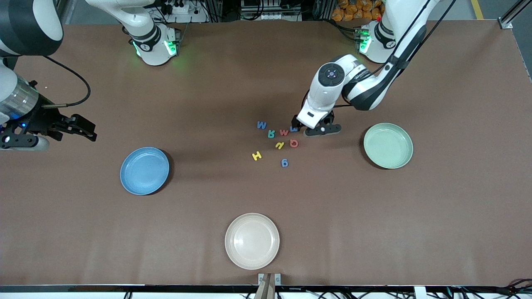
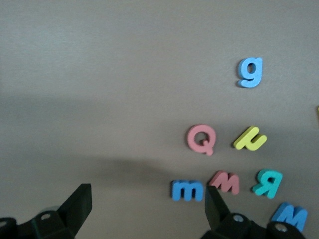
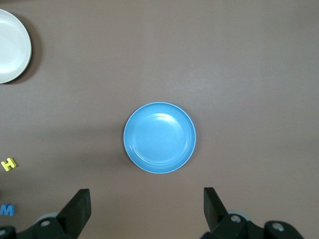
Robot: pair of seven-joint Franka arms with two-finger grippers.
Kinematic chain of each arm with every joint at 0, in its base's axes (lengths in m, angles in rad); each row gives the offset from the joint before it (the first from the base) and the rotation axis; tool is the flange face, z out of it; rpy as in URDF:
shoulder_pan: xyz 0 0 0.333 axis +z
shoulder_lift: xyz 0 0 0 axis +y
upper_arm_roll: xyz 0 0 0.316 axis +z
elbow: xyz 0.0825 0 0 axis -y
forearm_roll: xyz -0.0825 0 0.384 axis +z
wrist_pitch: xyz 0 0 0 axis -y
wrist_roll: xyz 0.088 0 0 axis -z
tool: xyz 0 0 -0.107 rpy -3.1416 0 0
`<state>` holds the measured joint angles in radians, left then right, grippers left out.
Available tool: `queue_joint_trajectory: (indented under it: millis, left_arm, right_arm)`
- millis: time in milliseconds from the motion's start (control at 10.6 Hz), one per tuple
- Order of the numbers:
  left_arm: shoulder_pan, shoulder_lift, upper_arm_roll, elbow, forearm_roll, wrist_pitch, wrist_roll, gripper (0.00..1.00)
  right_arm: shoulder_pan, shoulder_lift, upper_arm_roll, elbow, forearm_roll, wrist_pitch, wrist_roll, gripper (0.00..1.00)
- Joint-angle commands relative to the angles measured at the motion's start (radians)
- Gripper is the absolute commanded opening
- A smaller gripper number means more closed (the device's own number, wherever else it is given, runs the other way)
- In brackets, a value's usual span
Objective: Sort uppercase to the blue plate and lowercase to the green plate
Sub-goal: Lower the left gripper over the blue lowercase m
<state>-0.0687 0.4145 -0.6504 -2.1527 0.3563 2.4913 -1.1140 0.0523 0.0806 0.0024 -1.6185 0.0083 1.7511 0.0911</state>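
The foam letters lie in a loose cluster mid-table. Uppercase: blue M (image 1: 261, 125), red M, teal R (image 1: 271, 133), red Q (image 1: 294, 143), yellow H (image 1: 257, 156). Lowercase: blue m (image 1: 294, 129), yellow h (image 1: 279, 145), blue g (image 1: 284, 162). My left gripper (image 1: 314, 128) hangs low and open over the table at the cluster's edge. In the left wrist view the blue m (image 2: 187, 190) lies between the open gripper's (image 2: 147, 206) fingers, close to one fingertip (image 2: 214, 204). The blue plate (image 1: 144, 170) and the green plate (image 1: 388, 145) hold nothing. My right gripper (image 1: 85, 128) waits open and empty above bare table near the blue plate (image 3: 159, 137).
A cream-white plate (image 1: 252, 241) sits nearest the front camera, with nothing on it. The green plate lies close beside the left gripper, toward the left arm's end. The arm bases stand along the table edge farthest from the front camera.
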Motion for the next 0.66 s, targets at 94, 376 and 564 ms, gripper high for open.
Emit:
queue_joint_trajectory:
  millis: [94,376,564]
  left_arm:
    - [-0.052,0.137,0.011,0.108,0.160,-0.002,-0.166,1.00]
    - [-0.079,0.211,0.011,0.126,0.257,0.023,-0.277,1.00]
    - [-0.079,0.222,0.011,0.122,0.270,0.024,-0.286,1.00]
  right_arm:
    - [-0.002,0.001,0.001,-0.003,0.016,0.011,0.007,1.00]
    - [0.000,0.007,0.001,-0.003,0.018,0.014,0.009,1.00]
    - [0.000,0.010,0.001,-0.004,0.018,0.014,0.009,1.00]
